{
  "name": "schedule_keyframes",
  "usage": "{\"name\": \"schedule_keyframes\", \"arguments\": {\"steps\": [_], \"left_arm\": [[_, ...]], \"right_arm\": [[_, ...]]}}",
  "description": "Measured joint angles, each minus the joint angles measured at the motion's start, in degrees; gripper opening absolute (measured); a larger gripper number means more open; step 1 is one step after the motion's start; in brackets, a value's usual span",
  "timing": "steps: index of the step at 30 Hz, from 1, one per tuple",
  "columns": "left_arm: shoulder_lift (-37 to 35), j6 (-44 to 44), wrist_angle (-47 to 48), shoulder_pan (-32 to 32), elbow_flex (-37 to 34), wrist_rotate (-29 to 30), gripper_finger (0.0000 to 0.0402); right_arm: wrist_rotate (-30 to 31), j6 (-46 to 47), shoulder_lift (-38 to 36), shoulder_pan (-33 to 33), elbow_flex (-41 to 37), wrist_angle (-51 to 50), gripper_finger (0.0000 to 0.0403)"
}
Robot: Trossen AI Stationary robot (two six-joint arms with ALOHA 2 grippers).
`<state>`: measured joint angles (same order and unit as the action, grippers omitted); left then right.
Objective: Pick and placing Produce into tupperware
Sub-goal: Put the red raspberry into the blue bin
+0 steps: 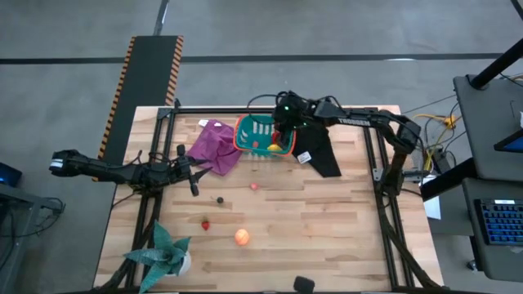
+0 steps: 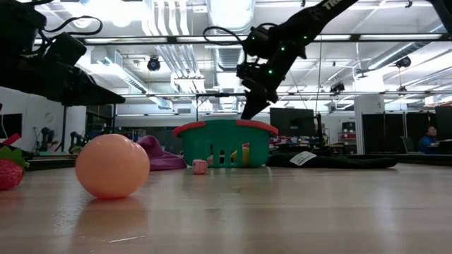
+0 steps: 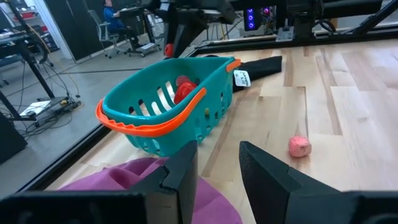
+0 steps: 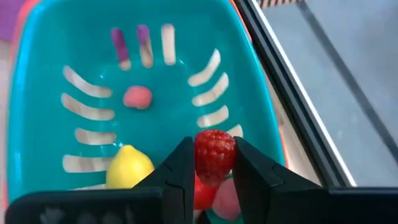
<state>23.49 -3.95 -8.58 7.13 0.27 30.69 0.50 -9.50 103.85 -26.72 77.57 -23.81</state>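
The right pincer (image 4: 211, 163) hangs over the teal tupperware (image 1: 245, 131) near the far edge of the desk (image 1: 327, 229), its two dark fingers closed on a red raspberry (image 4: 215, 153) held at about the height of the container's rim. Inside the tupperware lie a yellow lemon (image 4: 129, 167) and a small pink piece (image 4: 137, 98), with another red piece (image 4: 203, 191) and a pale pink one (image 4: 227, 200) partly hidden under the fingers. The container sits between a purple cloth (image 1: 214, 145) on one side and a black cloth (image 1: 320, 153) on the other, touching or nearly touching both. From table height the right arm comes down at a slant onto the orange rim (image 2: 224, 125). The left pincer (image 1: 193, 171) waits well above the desk beside the purple cloth, its fingers (image 3: 184, 171) parted with nothing between them. Still out on the open wood are an orange-peach ball (image 1: 242, 237), a small red strawberry (image 1: 205, 224), a small dark piece (image 1: 219, 199) and a pink piece (image 1: 255, 186), all well apart from one another. A green spiky plant (image 1: 160, 251) stands at the near left corner.
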Motion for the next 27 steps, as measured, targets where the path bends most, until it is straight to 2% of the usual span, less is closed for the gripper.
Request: {"name": "schedule_keyframes", "arguments": {"steps": [7, 18, 27], "left_arm": [[0.0, 0.2, 0.0, 0.0, 0.0, 0.0, 0.0105], [0.0, 0.1, 0.0, 0.0, 0.0, 0.0, 0.0105], [0.0, 0.1, 0.0, 0.0, 0.0, 0.0, 0.0105]], "right_arm": [[-0.4, 3.1, 3.2, -0.2, 5.6, -7.6, 0.0073], [-0.3, 1.6, 3.4, 1.3, 5.6, -13.4, 0.0073], [-0.4, 0.5, 4.5, 2.1, 5.5, -14.1, 0.0073]]}}
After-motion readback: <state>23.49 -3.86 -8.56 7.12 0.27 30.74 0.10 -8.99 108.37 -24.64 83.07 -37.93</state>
